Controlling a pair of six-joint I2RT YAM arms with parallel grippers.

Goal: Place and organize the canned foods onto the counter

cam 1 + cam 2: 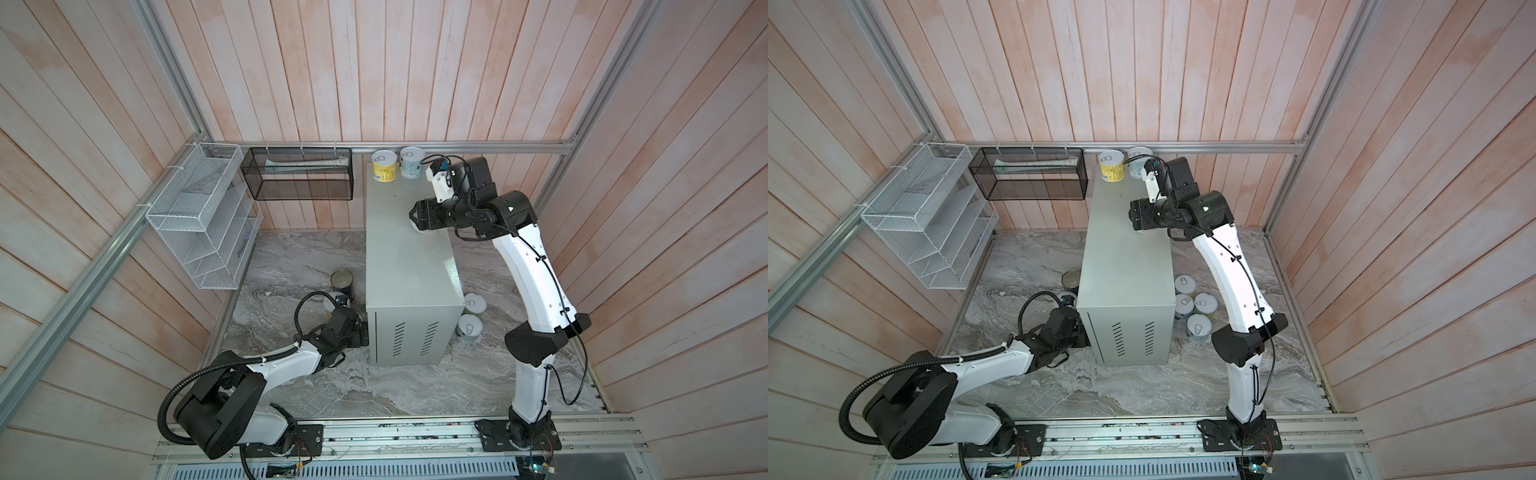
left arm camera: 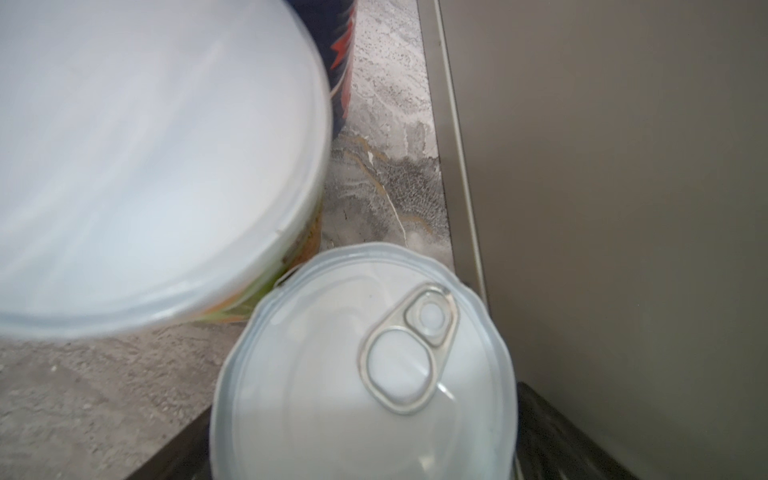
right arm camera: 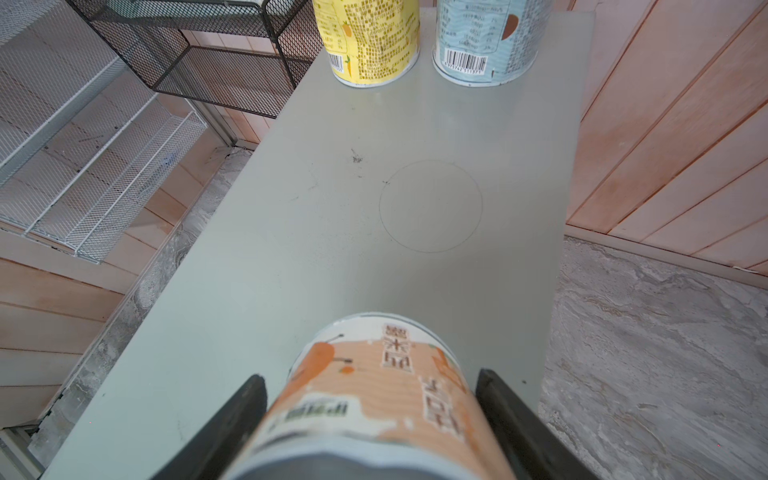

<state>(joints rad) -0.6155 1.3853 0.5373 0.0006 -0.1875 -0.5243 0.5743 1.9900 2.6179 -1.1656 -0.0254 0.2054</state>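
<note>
The counter (image 1: 403, 266) (image 3: 332, 228) carries a yellow tin (image 1: 384, 166) (image 3: 370, 37) and a pale-blue tin (image 1: 411, 162) (image 3: 490, 37) at its far end. My right gripper (image 1: 415, 218) (image 3: 370, 376) hangs over the counter's right edge, open, with a pink-orange tin (image 3: 374, 395) standing between its fingers and a thin gap on each side. My left gripper (image 1: 360, 332) (image 2: 365, 399) is low beside the counter's near left corner, open around a pull-tab tin (image 2: 365, 365). A green-labelled tin (image 2: 145, 166) and the tall dark-blue tin (image 1: 342, 282) (image 2: 343, 62) stand close by.
Several more tins (image 1: 1200, 328) stand on the marble floor right of the counter, near my right arm. A black mesh basket (image 1: 299, 174) and a white wire rack (image 1: 199, 216) hang on the left walls. A thin circle (image 3: 430, 205) is drawn on the counter top.
</note>
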